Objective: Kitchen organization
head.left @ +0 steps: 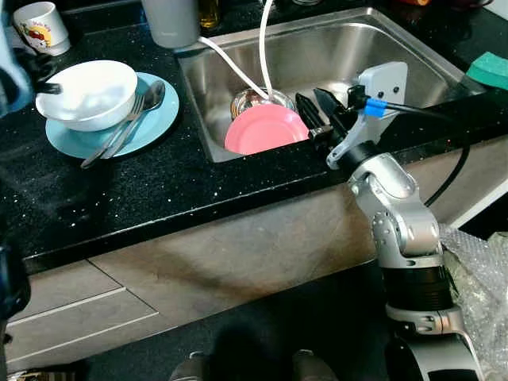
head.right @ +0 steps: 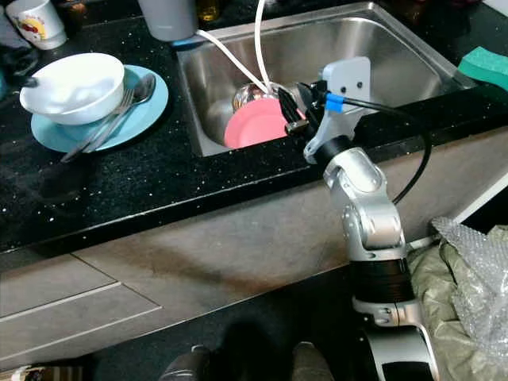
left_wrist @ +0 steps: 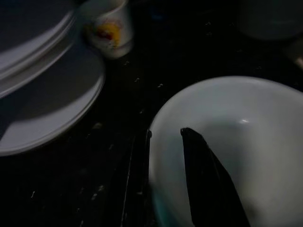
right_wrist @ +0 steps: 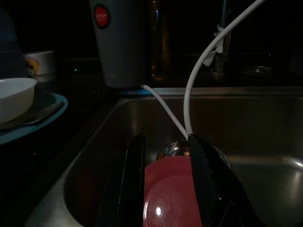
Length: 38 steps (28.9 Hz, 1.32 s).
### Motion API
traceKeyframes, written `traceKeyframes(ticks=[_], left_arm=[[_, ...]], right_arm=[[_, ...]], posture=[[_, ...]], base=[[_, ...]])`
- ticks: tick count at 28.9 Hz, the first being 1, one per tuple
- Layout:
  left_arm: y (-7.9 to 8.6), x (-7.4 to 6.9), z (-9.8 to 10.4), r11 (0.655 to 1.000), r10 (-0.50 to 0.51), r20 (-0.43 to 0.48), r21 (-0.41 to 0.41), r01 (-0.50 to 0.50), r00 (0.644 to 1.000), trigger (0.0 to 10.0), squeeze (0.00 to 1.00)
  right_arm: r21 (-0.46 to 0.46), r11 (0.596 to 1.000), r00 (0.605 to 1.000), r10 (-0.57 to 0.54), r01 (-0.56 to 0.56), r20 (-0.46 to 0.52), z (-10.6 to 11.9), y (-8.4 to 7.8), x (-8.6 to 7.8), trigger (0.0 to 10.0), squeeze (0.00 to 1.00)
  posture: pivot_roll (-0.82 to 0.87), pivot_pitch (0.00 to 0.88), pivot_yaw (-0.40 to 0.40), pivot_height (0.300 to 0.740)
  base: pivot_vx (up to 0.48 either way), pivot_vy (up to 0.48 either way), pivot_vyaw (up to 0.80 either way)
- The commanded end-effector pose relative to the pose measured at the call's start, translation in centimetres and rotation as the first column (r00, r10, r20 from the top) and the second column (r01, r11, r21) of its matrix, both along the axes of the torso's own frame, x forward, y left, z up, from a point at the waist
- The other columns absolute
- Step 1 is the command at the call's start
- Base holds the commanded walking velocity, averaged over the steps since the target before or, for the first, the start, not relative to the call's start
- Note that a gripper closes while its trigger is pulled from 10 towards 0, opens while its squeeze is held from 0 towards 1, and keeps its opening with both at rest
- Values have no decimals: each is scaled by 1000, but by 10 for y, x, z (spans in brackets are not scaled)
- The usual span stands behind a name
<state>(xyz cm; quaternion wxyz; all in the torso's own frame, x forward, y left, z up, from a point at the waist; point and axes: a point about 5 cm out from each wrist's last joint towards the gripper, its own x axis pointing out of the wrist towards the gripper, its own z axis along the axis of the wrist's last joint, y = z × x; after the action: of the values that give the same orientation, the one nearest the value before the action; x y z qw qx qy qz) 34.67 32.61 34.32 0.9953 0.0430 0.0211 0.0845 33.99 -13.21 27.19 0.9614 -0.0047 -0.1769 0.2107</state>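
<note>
Scene: I stand at a black countertop [head.left: 159, 190] with a steel sink [head.left: 381, 48] let into it; two white hoses [head.left: 262, 48] run down into the basin.
Pink plate [head.left: 266, 127]: it leans in the near corner of the sink, partly over a metal bowl [head.left: 252, 99], so its rim stands up where I can reach it from the counter edge.
Right gripper [head.left: 317, 107]: my two black fingers hang over the sink's near edge, parted a little, one either side of the pink plate's upper rim as the right wrist view has it. I judge they have not closed on the rim; whether they touch it, I cannot tell.
White bowl [head.left: 87, 91]: it sits on a blue plate [head.left: 151, 123], with a fork and spoon [head.left: 131, 119] lying beside it on that plate.
Left gripper [left_wrist: 165, 142]: my fingers are moving above the white bowl's left edge, not set about its rim.
Nearby: a printed mug [head.left: 40, 24], a stack of pale plates [left_wrist: 42, 85], a grey tumbler [head.left: 171, 20], and a green sponge [head.left: 488, 70] beside the sink.
</note>
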Motion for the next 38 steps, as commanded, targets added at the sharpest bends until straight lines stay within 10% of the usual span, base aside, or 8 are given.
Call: traceKeyframes(ticks=[1, 2, 3, 4, 10, 11, 21, 38], left_arm=[[12, -10, -1, 999, 44, -5, -32, -44, 999, 10000, 106], [12, -10, -1, 999, 44, -5, -32, -44, 999, 10000, 106], [13, -12, -3, 998, 50, -8, -44, -50, 999, 10000, 737], [14, -13, -5, 997, 55, -11, -58, -56, 998, 10000, 1000], [20, -16, -16, 988, 108, -18, -107, -109, 994, 10000, 1000], [22, -16, -19, 984, 125, -19, -125, -127, 992, 10000, 0], [17, -3, -41, 966, 112, -15, -234, -112, 994, 10000, 0], [13, 6, -43, 982, 90, 2, -169, -88, 996, 10000, 0]], right_arm=[[14, 1000, 1000, 19, -19, 0, -1, 3, -1, 10000, 0], [14, 1000, 1000, 19, -19, 0, -1, 3, -1, 10000, 0], [16, 1000, 1000, 21, -21, -1, -1, 3, 0, 10000, 0], [16, 1000, 1000, 25, -25, 0, -1, 4, 0, 10000, 0], [13, 999, 999, 33, -33, 4, 0, 6, 0, 10000, 0], [10, 999, 999, 34, -34, 5, 0, 6, 0, 10000, 0], [-1, 999, 999, 34, -34, 14, 0, 7, -2, 10000, 0], [1, 999, 999, 36, -36, 32, 1, 7, -5, 10000, 0]], posture=[[42, 175, 26, 740], [42, 175, 26, 740], [42, 175, 26, 740], [42, 172, 24, 740], [42, 168, 24, 740], [42, 168, 24, 740], [41, 173, 28, 740], [43, 182, 34, 740]], base=[[0, 0, 0], [0, 0, 0], [0, 0, 0], [0, 0, 0], [0, 0, 0], [0, 0, 0], [0, 0, 0], [0, 0, 0]])
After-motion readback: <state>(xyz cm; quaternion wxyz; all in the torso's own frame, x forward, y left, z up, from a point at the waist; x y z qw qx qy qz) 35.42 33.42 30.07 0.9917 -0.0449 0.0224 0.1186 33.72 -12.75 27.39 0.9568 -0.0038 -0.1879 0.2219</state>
